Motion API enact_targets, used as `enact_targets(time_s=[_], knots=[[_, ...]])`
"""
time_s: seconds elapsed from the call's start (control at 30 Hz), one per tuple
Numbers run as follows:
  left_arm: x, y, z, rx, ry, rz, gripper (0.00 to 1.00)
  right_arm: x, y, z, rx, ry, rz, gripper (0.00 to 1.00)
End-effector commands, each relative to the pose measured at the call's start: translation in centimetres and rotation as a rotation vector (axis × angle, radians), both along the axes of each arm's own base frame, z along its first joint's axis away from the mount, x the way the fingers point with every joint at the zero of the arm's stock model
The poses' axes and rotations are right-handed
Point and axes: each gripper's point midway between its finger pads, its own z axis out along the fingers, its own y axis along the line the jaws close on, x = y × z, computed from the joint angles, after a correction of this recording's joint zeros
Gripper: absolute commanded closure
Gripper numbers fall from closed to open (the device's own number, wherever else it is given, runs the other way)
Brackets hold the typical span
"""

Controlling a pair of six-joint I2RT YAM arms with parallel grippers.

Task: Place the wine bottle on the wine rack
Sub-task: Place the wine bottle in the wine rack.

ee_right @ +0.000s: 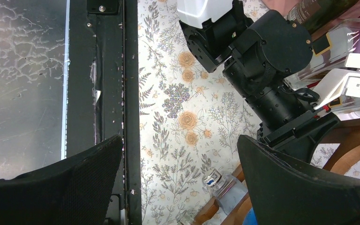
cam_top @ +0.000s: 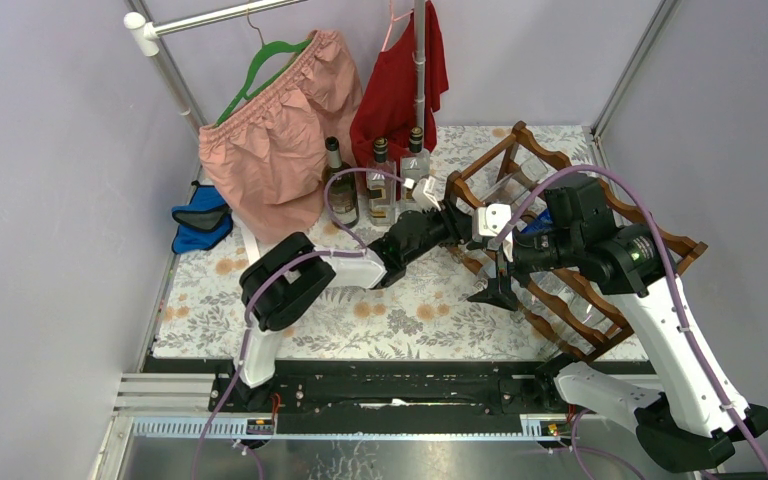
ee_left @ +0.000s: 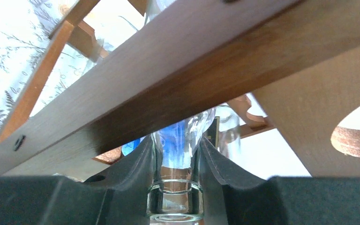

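Clamping a clear glass wine bottle (ee_left: 174, 199) by the neck under the reddish-brown wooden wine rack (ee_left: 192, 61) is the left gripper (ee_left: 176, 147); the right gripper (ee_right: 179, 145) gapes wide, empty.

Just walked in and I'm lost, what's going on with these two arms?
The left gripper is shut on the neck of a clear wine bottle, holding it in at the wooden wine rack. The right gripper hangs open above the flowered tablecloth beside the rack, holding nothing. Three other bottles stand at the back.
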Motion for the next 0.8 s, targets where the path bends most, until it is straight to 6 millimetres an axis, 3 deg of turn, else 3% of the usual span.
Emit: enact_targets(time_s=[0.0,0.43,0.77], knots=[[1.4,0.7,0.3,0.178,-0.116,0.074,0.97,0.0,0.3,0.9,0.038,-0.024,0.01,0.0],[1.2,0.9,-1.0,0.41,-0.262,0.116,0.9,0.1,0.3,0.7,0.038,-0.018,0.009,0.0],[1.2,0.8,-1.3,0.48,-0.279,0.104,0.64,0.1,0.2,0.7,0.037,-0.015,0.007,0.0]])
